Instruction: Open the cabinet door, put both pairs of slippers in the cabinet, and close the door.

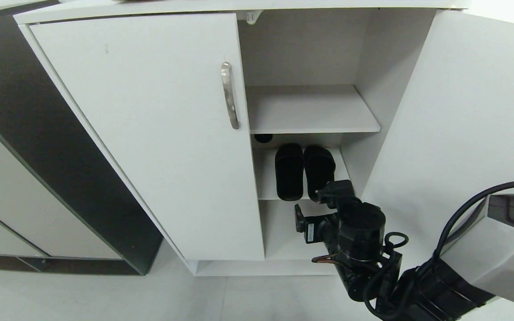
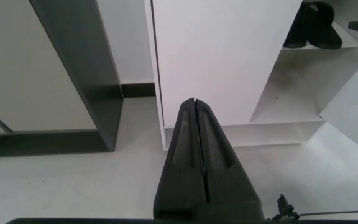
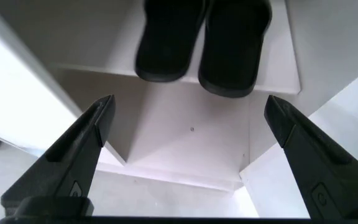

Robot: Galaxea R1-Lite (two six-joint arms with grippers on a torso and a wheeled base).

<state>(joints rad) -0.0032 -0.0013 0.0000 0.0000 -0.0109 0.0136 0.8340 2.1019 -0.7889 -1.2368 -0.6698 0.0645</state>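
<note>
Black slippers (image 1: 304,171) lie at the middle shelf's (image 1: 263,178) front edge. The right gripper (image 1: 312,204) hangs spread and empty just before them; the left gripper (image 2: 194,106) is pressed together.

The right gripper (image 1: 314,204) sits extended forward, its fingers spread wide apart. The left gripper (image 2: 194,121) has its fingers pressed together

A small dark thing (image 1: 263,138) at the back of the cabinet's (image 1: 391,67) middle shelf (image 1: 266,178) is half hidden by the shelf above and cannot be identified. The right gripper (image 1: 312,206) covers the near end of one slipper (image 1: 319,167).
</note>
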